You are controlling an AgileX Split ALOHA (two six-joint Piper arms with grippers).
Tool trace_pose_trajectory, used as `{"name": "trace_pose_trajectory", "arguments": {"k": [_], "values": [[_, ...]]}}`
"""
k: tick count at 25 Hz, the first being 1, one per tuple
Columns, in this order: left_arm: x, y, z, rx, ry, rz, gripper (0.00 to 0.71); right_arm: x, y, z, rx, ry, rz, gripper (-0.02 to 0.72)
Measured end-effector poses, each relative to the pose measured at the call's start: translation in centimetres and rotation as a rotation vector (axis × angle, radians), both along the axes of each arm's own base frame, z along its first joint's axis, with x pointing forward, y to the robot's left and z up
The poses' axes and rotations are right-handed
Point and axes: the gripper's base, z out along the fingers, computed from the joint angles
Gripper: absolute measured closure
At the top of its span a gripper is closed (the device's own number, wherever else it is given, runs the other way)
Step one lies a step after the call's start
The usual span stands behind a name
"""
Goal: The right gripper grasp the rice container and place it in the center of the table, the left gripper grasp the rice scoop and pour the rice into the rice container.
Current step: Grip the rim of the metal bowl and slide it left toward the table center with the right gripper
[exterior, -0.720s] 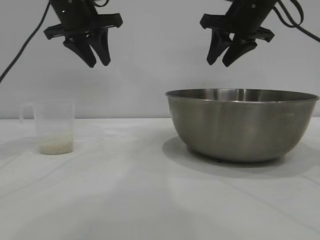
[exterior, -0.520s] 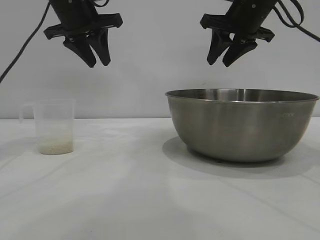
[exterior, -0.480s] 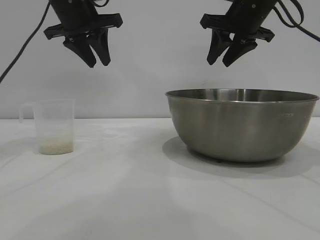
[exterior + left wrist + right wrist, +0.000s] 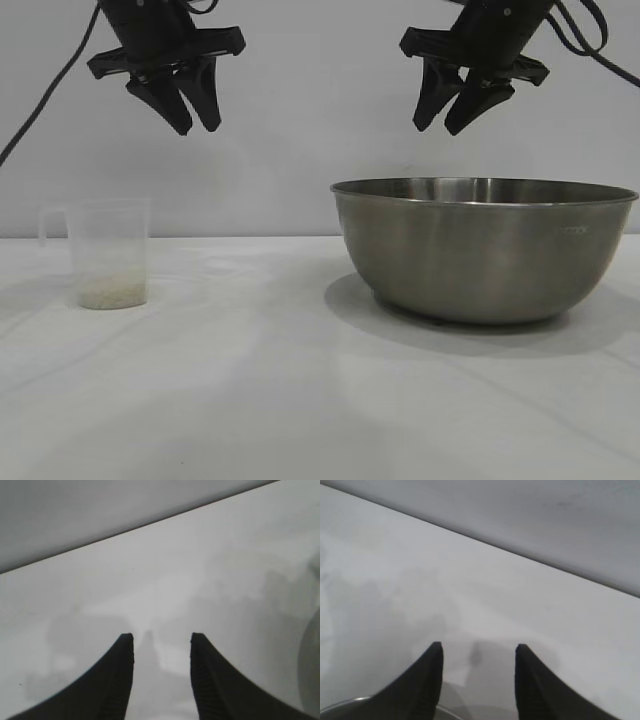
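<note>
The steel rice container (image 4: pixel 485 248) stands on the white table (image 4: pixel 250 380) at the right. The translucent rice scoop (image 4: pixel 105 252) stands upright at the left, handle toward the left, with a thin layer of rice (image 4: pixel 112 293) at its bottom. My left gripper (image 4: pixel 198 128) hangs open and empty high above the table, up and right of the scoop. My right gripper (image 4: pixel 436 127) hangs open and empty high above the container's left part. In the right wrist view (image 4: pixel 477 647) the container's rim (image 4: pixel 350 702) shows below the fingers. The left wrist view (image 4: pixel 161 637) shows mostly bare table.
A plain white wall stands behind the table. The table's back edge shows in both wrist views (image 4: pixel 150 522) (image 4: pixel 520 555). White table surface lies between the scoop and the container.
</note>
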Motion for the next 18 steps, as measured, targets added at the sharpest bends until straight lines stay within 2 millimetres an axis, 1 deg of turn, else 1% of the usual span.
{"name": "trace_pose_trajectory", "arguments": {"k": [2, 3, 5, 8, 10, 13, 18], "values": [[0.0, 0.0, 0.0, 0.001, 0.004, -0.001, 0.443, -0.5, -0.8, 0.9, 0.007, 0.037, -0.004, 0.373], [0.0, 0.0, 0.0, 0.001, 0.006, -0.001, 0.443, -0.8, -1.4, 1.4, 0.014, 0.064, -0.026, 0.419], [-0.1, 0.0, -0.1, 0.003, 0.012, -0.003, 0.443, -1.4, -2.7, 2.6, 0.019, 0.105, -0.059, 0.416], [-0.2, 0.0, -0.1, 0.004, 0.021, -0.005, 0.443, -2.5, -4.4, 3.8, 0.01, 0.182, -0.067, 0.416], [-0.2, 0.0, -0.1, 0.004, 0.021, -0.005, 0.443, -3.4, -5.2, 4.1, -0.019, 0.253, -0.054, 0.416], [-0.2, 0.0, -0.1, 0.005, 0.023, -0.005, 0.443, -4.4, -5.8, 4.1, -0.092, 0.34, -0.055, 0.416], [-0.2, 0.0, -0.1, 0.004, 0.025, -0.005, 0.443, -4.7, -6.2, 4.3, -0.14, 0.359, -0.078, 0.416]]}}
